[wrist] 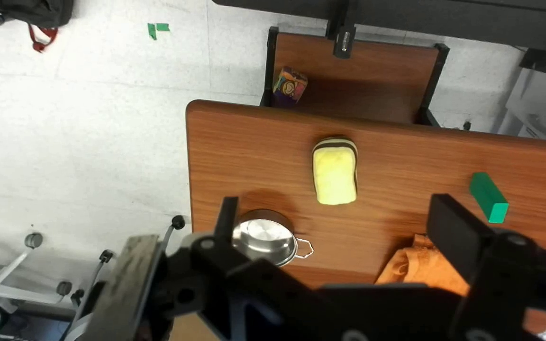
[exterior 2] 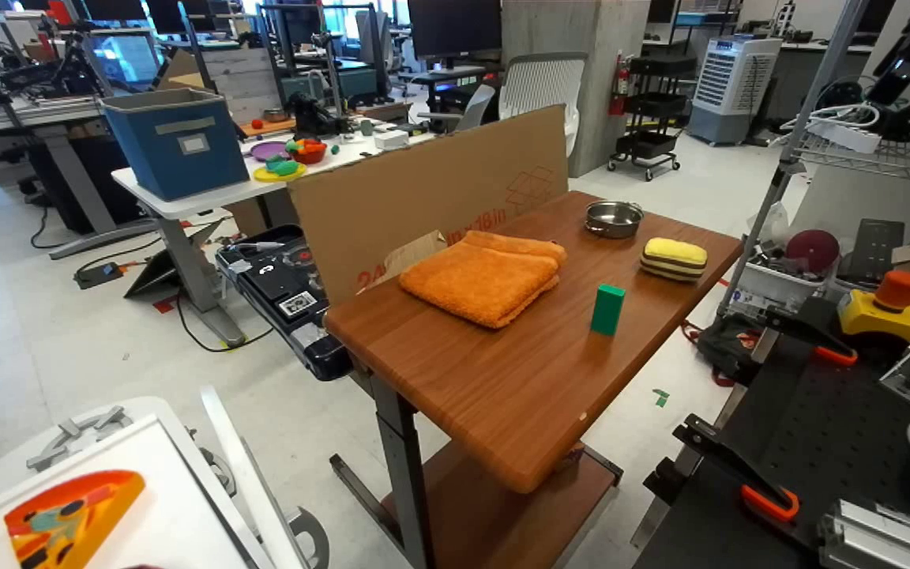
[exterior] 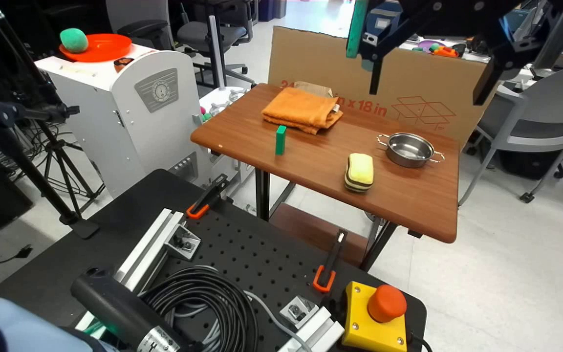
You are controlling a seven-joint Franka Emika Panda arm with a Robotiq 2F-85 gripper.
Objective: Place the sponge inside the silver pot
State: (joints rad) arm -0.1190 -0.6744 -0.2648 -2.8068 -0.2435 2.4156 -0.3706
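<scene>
Hanging well above the sponge (exterior: 359, 170) and clear of it, the hand (exterior: 426, 98) has its two fingers (exterior: 375, 78) wide apart, with only air between them. In an exterior view, a yellow box (exterior: 377, 337) with an orange-red push button (exterior: 387, 304) sits on the dark bench (exterior: 242, 244) in front of the sponge, and a coil of black cable (exterior: 235, 303) lies on the same bench, in front of the sponge but well to its left. Between the box and the sponge, at the bench's edge, a black clamp (exterior: 334, 254) shows its orange end. Next comes the brown table (exterior: 320, 161), carrying the sponge flat, yellow on top and striped dark along the sides, near the edge facing the bench. The green block (exterior: 280, 141) stands upright to the left of the sponge. Just past the sponge and to its right, near it but not touching, the silver pot (exterior: 408, 150) rests upright, a wire handle on either side; the sponge lies outside it, and the wrist view shows the pot's bare metal floor. Farther back, to the left of the sponge, sits the folded orange cloth (exterior: 301, 110). Beyond the sponge, a cardboard sheet (exterior: 320, 68) with red print runs along the table's far side. A grey chair (exterior: 555, 100) stands farther off, past the sponge and to its right.
</scene>
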